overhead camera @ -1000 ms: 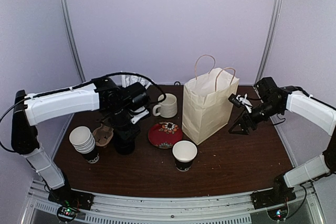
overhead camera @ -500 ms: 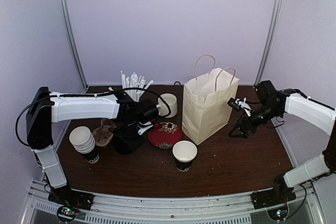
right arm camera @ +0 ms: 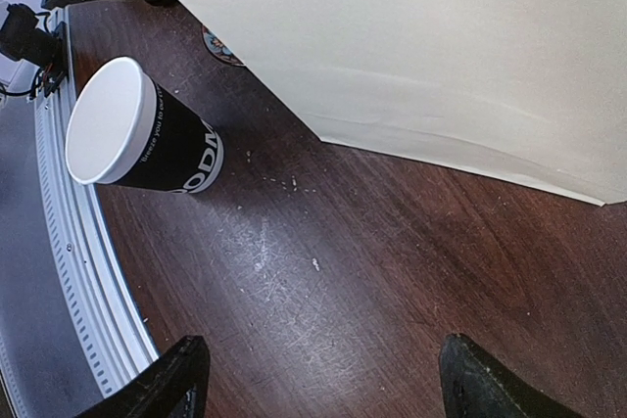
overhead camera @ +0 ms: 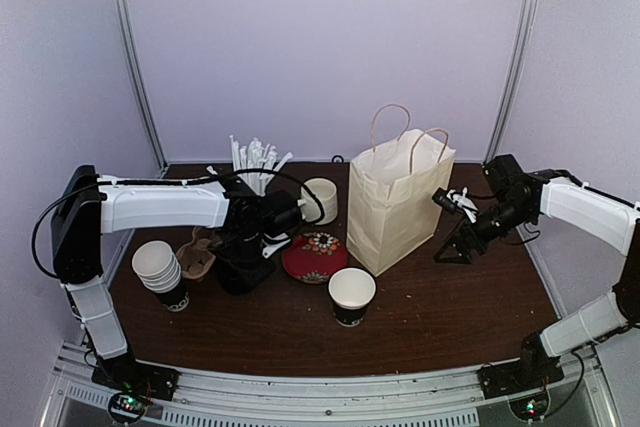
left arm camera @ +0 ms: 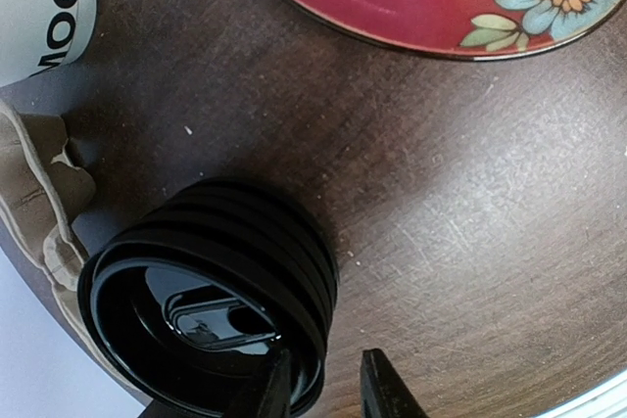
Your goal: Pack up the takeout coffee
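Takeout coffee cup (overhead camera: 351, 294): black paper with white lettering, upright and unlidded near the front of the table (overhead camera: 450, 317). It stands just in front of the red plate (overhead camera: 314, 255) and near the front corner of the paper bag (overhead camera: 398, 202). Nothing holds it.
Lid stack (left arm camera: 211, 291): black lids nested hollow side up, left of the plate and directly under my left wrist.
Step in hand: I judge this to be fetching a lid, since the cup is bare and cannot go into the bag that way.
Left claw (left arm camera: 318, 384): parted only a little. One finger sits over the inner side of the top lid's rim and the other just outside it. I see a sliver of wood between the outer finger and the rim, so I take it the lid is not pinched yet.
Right claw (right arm camera: 323, 349): spread wide and empty, low over the table beside the bag, facing the cup.
Next move: close on that top rim alone, then lift straight up so the lids beneath do not come along. Then carry it to the cup and press it on squarely.
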`<action>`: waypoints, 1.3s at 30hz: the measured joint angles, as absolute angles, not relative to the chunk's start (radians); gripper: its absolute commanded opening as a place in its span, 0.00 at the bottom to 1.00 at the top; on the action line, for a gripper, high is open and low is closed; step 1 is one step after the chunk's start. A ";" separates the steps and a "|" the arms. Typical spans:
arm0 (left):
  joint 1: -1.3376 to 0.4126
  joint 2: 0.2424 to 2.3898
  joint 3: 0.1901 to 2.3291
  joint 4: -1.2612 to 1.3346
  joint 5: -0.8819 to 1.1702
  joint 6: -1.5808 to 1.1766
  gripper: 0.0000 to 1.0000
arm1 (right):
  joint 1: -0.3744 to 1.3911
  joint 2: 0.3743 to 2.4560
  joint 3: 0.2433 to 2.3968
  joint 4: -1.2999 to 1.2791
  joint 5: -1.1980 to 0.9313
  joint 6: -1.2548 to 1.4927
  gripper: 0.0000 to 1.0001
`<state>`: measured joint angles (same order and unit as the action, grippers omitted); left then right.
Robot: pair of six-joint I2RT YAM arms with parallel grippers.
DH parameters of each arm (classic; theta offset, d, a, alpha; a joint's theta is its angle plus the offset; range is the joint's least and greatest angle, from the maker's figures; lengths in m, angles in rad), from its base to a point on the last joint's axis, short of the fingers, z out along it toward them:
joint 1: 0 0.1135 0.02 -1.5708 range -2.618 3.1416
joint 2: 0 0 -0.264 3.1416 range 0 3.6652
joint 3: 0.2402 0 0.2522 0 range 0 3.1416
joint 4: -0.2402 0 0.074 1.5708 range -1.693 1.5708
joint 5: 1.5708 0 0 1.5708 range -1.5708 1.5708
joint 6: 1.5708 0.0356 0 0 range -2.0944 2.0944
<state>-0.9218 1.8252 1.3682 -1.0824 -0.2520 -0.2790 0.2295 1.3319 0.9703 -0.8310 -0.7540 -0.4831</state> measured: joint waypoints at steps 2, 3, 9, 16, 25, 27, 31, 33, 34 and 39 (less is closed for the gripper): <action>-0.922 1.825 1.368 -1.082 -0.249 -0.279 0.25 | 0.229 1.333 0.970 -0.830 -0.754 -0.483 0.85; -0.922 1.824 1.368 -1.082 -0.244 -0.279 0.26 | 0.229 1.334 0.970 -0.829 -0.754 -0.483 0.85; -0.921 1.795 1.369 -1.084 -0.249 -0.280 0.35 | 0.229 1.345 0.970 -0.824 -0.752 -0.483 0.85; -0.915 1.822 1.369 -1.086 -0.251 -0.279 0.27 | 0.229 1.356 0.970 -0.822 -0.747 -0.483 0.85; -0.915 1.845 1.369 -1.085 -0.256 -0.273 0.14 | 0.229 1.357 0.970 -0.822 -0.741 -0.483 0.85; -0.915 1.845 1.369 -1.085 -0.258 -0.272 0.12 | 0.229 1.358 0.970 -0.822 -0.741 -0.483 0.85; -0.915 1.845 1.369 -1.088 -0.258 -0.273 0.07 | 0.229 1.359 0.970 -0.822 -0.740 -0.483 0.85; -0.915 1.845 1.369 -1.092 -0.258 -0.273 0.05 | 0.229 1.359 0.970 -0.822 -0.740 -0.483 0.85; -0.915 1.844 1.369 -1.096 -0.258 -0.273 0.05 | 0.229 1.359 0.970 -0.822 -0.740 -0.483 0.85; -0.915 1.813 1.392 -1.136 -0.257 -0.274 0.03 | 0.229 1.359 0.970 -0.822 -0.740 -0.483 0.85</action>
<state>-0.9150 1.8133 1.3918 -1.1358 -0.2573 -0.2745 0.2295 1.3590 0.9703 -0.8215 -0.7399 -0.4828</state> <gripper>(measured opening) 0.051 0.847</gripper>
